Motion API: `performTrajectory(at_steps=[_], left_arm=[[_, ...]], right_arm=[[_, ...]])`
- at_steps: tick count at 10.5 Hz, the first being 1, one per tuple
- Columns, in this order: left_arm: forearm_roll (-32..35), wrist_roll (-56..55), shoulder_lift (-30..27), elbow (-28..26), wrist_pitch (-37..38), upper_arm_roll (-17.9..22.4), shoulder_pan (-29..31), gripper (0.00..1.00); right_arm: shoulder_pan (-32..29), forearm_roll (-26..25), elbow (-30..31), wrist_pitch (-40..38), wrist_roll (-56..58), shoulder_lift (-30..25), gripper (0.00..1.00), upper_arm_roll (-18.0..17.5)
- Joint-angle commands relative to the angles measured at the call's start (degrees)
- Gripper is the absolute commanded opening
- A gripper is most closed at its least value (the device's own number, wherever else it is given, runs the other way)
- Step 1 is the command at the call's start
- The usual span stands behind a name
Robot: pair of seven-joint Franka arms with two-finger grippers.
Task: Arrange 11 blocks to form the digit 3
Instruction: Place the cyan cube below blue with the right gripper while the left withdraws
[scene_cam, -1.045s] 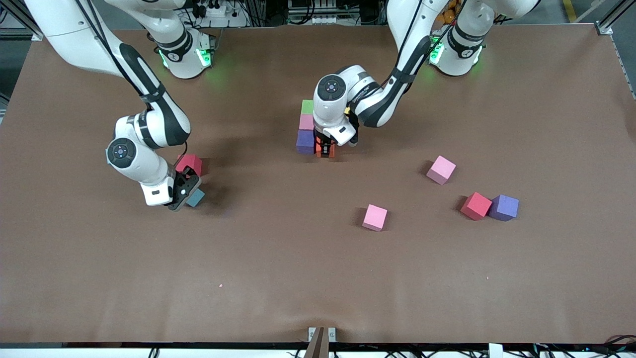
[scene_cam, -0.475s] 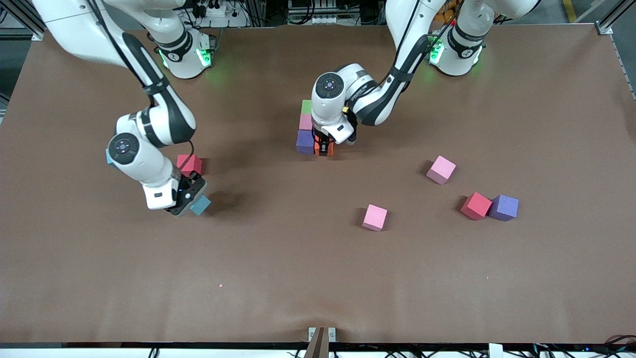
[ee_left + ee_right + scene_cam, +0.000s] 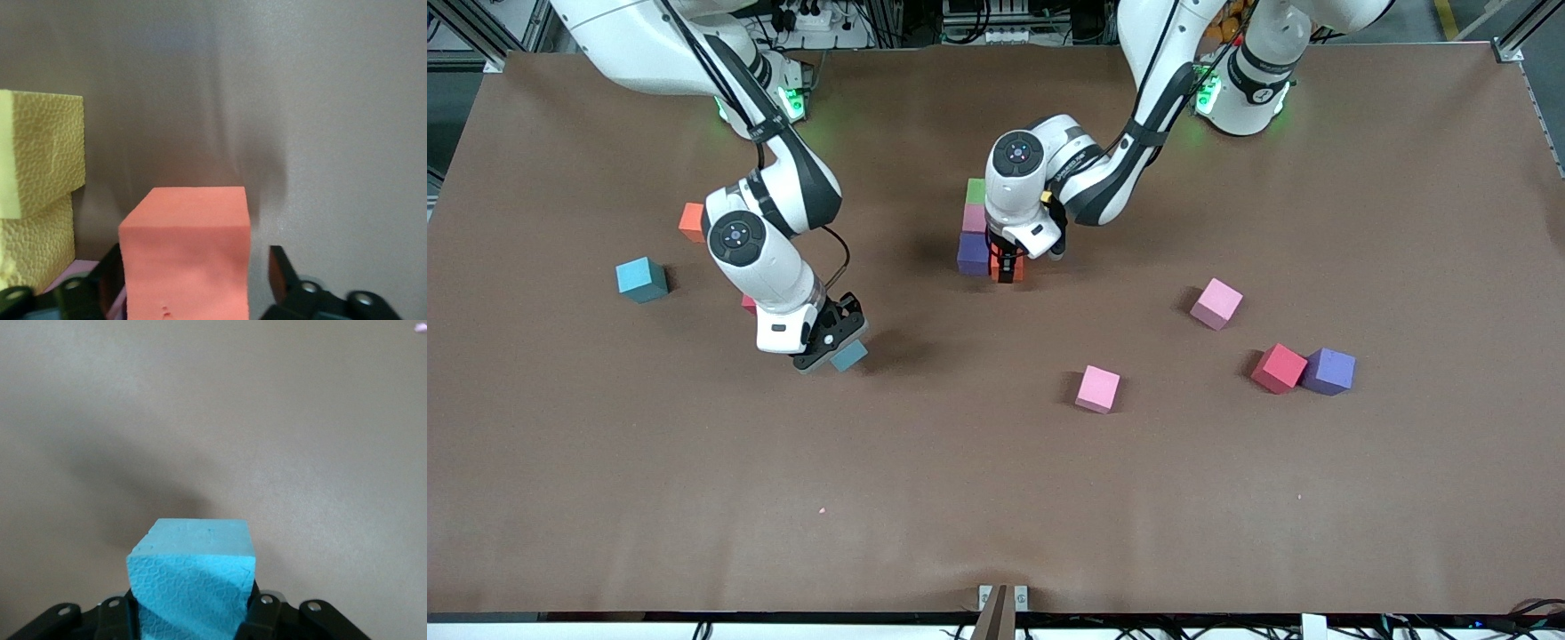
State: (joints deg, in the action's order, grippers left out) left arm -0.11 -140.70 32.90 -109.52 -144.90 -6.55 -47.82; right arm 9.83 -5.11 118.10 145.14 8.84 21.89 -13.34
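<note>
Brown table (image 3: pixel 996 498) carries small matte foam cubes, scattered and partly clustered.

Left gripper (image 3: pixel 1007 264) sits low at the middle of the table, at the cluster of touching cubes. An orange cube (image 3: pixel 185 257) stands between its fingers (image 3: pixel 280 273); in the left wrist view a gap shows on one side, jaws spread, block not gripped. Beside it: purple cube (image 3: pixel 972 252), pink cube (image 3: pixel 975 217), green cube (image 3: pixel 977 190) in a touching row running away from the front camera. Two yellow cubes (image 3: pixel 41 193), side by side, show in the left wrist view, only a bit from the front.

Right gripper (image 3: pixel 831 347) hangs over bare table toward the right arm's end, fingers clamped on a cyan cube (image 3: pixel 193 577), lifted off the surface.

Count visible from the front:
- pink, three: cluster one, (image 3: pixel 1216 303), (image 3: pixel 1097 388)
- purple, two: the second (image 3: pixel 1328 371) touching a red cube (image 3: pixel 1279 367)
- cyan, two: the second (image 3: pixel 641 279) on the table
- orange, two: the second (image 3: pixel 691 221)
- red, a second (image 3: pixel 748 303), mostly hidden by the right arm
- green, one
- yellow, only a bit
</note>
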Motion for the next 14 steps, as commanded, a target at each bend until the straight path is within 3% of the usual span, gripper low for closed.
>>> performTrajectory(at_steps=[1,3,6,10,14], left_arm=[[1.5,-1.8,-2.2,-0.4,0.3,0.1,-0.1,1.00],[1.6,-1.3,-5.0,-0.9,2.9,0.0,-0.1,1.00],[1.6,0.7,-9.9,-1.8,7.3,0.0,0.2,1.00],[1.6,10.5,-18.5,-6.3,7.8,0.1,3.9,1.00],[1.6,27.9,-19.8,-3.3,11.9,0.2,12.6,1.00]], right_arm=[[4.4,-0.8,-0.7,-0.9,-16.8,0.4,0.16,-0.5],[8.7,-1.0,-1.4,-0.3,-34.2,1.7,0.16,-0.5],[14.5,-0.9,-5.0,-0.3,-48.8,5.4,0.16,-0.4],[19.7,-1.0,-9.6,-0.2,-62.5,10.0,0.16,-0.2],[22.0,-1.2,-10.4,-0.1,-64.6,11.9,0.16,-0.2]])
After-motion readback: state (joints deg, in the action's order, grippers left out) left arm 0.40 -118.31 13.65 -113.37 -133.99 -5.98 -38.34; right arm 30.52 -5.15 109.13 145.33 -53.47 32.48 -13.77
